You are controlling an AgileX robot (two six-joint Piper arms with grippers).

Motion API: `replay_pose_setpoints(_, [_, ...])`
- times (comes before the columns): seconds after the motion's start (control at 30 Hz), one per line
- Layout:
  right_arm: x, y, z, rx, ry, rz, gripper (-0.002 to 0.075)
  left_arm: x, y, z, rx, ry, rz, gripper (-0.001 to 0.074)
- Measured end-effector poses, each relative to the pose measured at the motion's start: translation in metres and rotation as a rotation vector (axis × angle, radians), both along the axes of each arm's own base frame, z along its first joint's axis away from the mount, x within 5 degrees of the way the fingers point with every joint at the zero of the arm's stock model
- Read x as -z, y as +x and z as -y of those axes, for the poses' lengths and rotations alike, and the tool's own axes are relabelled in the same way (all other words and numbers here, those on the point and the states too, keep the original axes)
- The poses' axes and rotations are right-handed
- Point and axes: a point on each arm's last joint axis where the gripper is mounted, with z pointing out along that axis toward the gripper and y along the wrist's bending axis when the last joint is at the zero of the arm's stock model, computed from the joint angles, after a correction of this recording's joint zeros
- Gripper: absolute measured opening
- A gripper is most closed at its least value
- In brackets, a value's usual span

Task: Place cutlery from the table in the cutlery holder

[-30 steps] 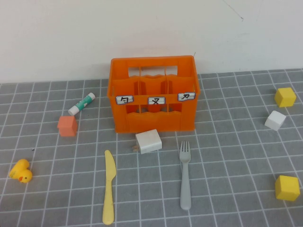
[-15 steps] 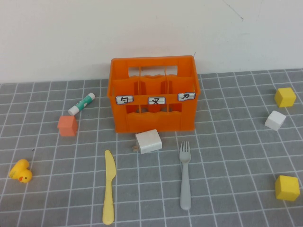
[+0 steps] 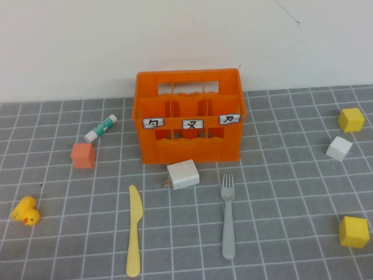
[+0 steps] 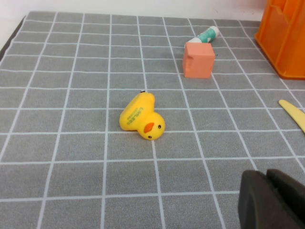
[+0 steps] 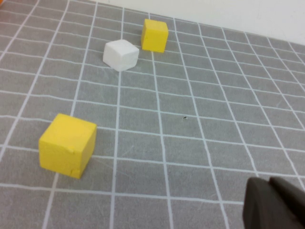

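The orange cutlery holder (image 3: 189, 116) stands upright at the back middle of the grey tiled table (image 3: 280, 192). In front of it lie a pale yellow knife (image 3: 134, 232) and a grey fork (image 3: 228, 217), both lengthwise, tines and blade pointing to the holder. Neither arm shows in the high view. My left gripper (image 4: 267, 177) is shut and empty, low over the table's left side; the holder's corner (image 4: 286, 38) and the knife's tip (image 4: 293, 112) show there. My right gripper (image 5: 269, 183) is shut and empty over the right side.
A white block (image 3: 183, 174) lies between holder and cutlery. At the left are a glue stick (image 3: 101, 128), an orange-pink cube (image 3: 83, 155) and a yellow duck (image 3: 25, 211). At the right sit two yellow cubes (image 3: 351, 119) (image 3: 354, 231) and a white cube (image 3: 338, 148).
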Motion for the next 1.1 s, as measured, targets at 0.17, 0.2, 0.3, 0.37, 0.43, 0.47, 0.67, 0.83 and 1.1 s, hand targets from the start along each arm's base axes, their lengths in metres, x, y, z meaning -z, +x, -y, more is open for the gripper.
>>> replay_pose_setpoints(0.17, [0.000, 0.000, 0.000, 0.000, 0.000, 0.002, -0.0003, 0.000, 0.000, 0.000, 0.000, 0.000, 0.000, -0.0001])
replay_pose_setpoints(0.2, [0.000, 0.000, 0.000, -0.001, 0.000, 0.002, -0.0003, 0.000, 0.000, 0.000, 0.000, 0.000, 0.000, -0.0001])
replay_pose_setpoints(0.3, [0.000, 0.000, 0.000, -0.001, 0.000, 0.004, -0.0003, 0.000, 0.000, 0.000, 0.000, 0.000, 0.000, -0.0001])
replay_pose_setpoints(0.37, [0.000, 0.000, 0.000, -0.002, 0.000, 0.010, -0.0003, 0.000, 0.000, 0.000, 0.000, 0.018, 0.001, -0.0001])
replay_pose_setpoints(0.43, [-0.001, 0.001, 0.000, -0.004, -0.001, 0.023, -0.0003, 0.000, 0.000, -0.001, 0.001, 0.031, 0.002, -0.0001])
replay_pose_setpoints(0.47, [-0.001, 0.001, 0.000, -0.004, -0.001, 0.028, -0.0003, 0.000, 0.000, -0.001, 0.001, 0.035, 0.002, -0.0001])
replay_pose_setpoints(0.67, [-0.017, 0.005, -0.002, -0.030, -0.008, 0.215, -0.0003, -0.005, 0.002, -0.001, 0.003, 0.041, 0.068, -0.0001])
replay_pose_setpoints(0.83, [-0.041, 0.005, -0.006, -0.065, -0.017, 0.480, -0.0003, -0.023, 0.004, 0.000, 0.008, 0.032, 0.277, -0.0001])
replay_pose_setpoints(1.1, [-0.075, -0.008, -0.011, -0.119, -0.033, 0.878, -0.0003, -0.061, -0.003, 0.002, 0.017, 0.004, 0.705, -0.0001])
